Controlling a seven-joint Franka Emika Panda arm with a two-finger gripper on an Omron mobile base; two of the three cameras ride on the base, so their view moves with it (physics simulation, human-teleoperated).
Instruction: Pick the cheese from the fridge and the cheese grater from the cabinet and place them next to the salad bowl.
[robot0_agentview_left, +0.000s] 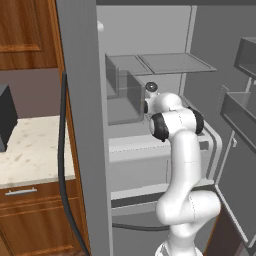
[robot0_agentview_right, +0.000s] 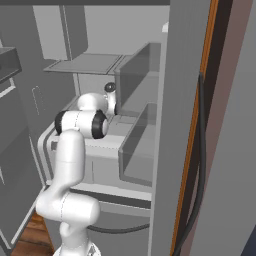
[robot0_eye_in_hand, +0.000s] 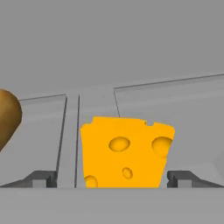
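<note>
Inside the tall grey fridge, with its pale grey walls and clear glass shelves, I have the white arm reaching in over a shelf. In the hand view the small orange-yellow cheese wedge with tiny holes stands upright on the pale shelf, low and just right of centre, between the two dark fingertips of the gripper. The fingers are spread wide, one at 8 o'clock of the cheese and the other at 4 o'clock, each apart from its sides. The bottom of the wedge is hidden behind a pale ledge in the foreground, so I cannot tell how it rests on the shelf.

At 9 o'clock of that view a rounded brown thing pokes in, mostly cut off by the edge; it may be a potato, though I cannot be sure.

From both base views the arm's own elbow and wrist cover the hand, and the cheese sits behind them. In the left base view a speckled pale counter lies at 9 o'clock, with reddish-brown wooden doors above it.
</note>
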